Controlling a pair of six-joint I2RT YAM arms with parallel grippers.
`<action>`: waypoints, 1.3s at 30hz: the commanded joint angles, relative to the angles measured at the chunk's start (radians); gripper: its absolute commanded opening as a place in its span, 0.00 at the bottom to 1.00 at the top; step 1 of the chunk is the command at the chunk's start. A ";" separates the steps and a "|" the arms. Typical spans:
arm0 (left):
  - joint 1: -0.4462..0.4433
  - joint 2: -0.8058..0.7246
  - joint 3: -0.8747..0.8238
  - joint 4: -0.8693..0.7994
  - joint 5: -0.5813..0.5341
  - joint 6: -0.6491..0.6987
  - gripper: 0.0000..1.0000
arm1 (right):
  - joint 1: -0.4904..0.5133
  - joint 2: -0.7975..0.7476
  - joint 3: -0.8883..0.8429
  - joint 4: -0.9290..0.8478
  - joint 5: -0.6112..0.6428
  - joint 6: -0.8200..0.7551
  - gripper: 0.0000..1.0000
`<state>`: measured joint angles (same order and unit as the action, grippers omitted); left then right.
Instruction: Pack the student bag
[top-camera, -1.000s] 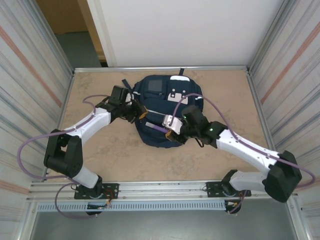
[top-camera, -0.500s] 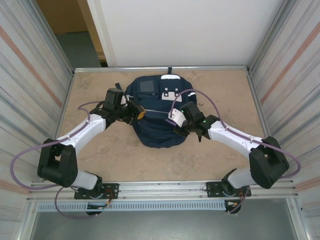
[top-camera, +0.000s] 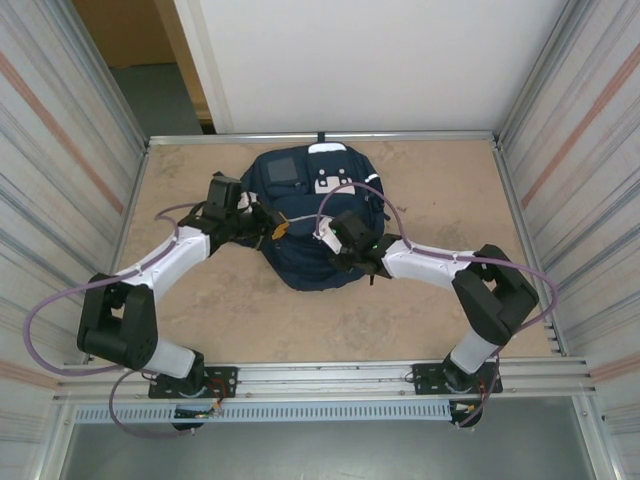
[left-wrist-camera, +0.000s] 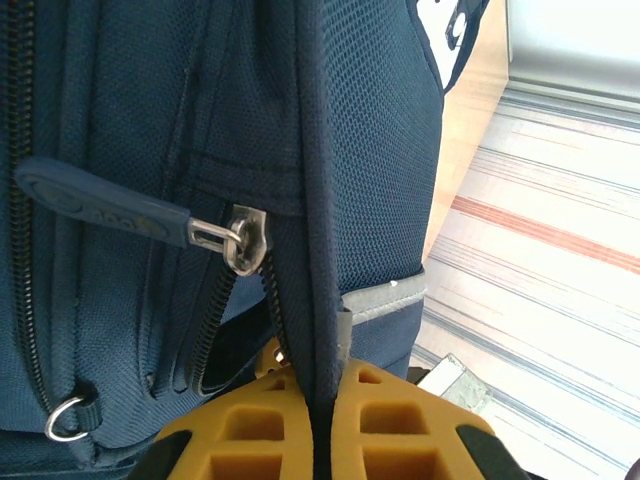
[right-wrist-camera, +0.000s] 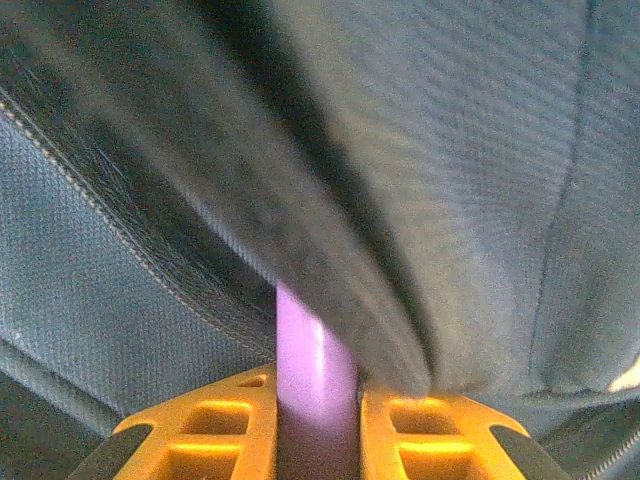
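The navy student bag (top-camera: 300, 195) lies flat in the middle of the table, its white patch toward the far edge. My left gripper (top-camera: 274, 228) is at the bag's left side, shut on the fabric edge (left-wrist-camera: 318, 300) beside the open zipper. A zipper pull (left-wrist-camera: 100, 205) hangs to the left of that edge. My right gripper (top-camera: 330, 237) is over the bag's middle and is shut on a slim purple object (right-wrist-camera: 312, 350). The object's far end is hidden under dark bag fabric (right-wrist-camera: 480, 200).
Bare tan tabletop (top-camera: 200, 300) lies around the bag. A metal rim (top-camera: 420, 134) borders the far edge. Ribbed walls (top-camera: 60, 150) stand close on both sides. Purple cables (top-camera: 350, 195) loop from both arms, one across the bag.
The bag has slid toward the far edge and slightly left. Both grippers moved with it, and the right gripper pushed farther left over the bag with the purple object.
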<state>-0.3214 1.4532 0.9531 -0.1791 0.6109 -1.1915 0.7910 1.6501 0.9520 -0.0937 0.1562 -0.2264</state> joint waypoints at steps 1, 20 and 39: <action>-0.006 0.010 -0.005 0.013 0.139 0.054 0.00 | 0.047 0.019 0.042 0.173 0.005 -0.107 0.18; 0.031 -0.014 0.016 -0.078 0.211 0.102 0.00 | 0.102 0.152 0.112 0.469 0.321 -0.466 0.26; 0.083 0.052 -0.004 -0.059 0.227 0.137 0.00 | 0.078 -0.054 -0.001 0.283 0.241 -0.462 0.29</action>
<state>-0.2508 1.4986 0.9531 -0.2008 0.7635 -1.1191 0.8803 1.6867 0.9787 0.1947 0.3832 -0.7624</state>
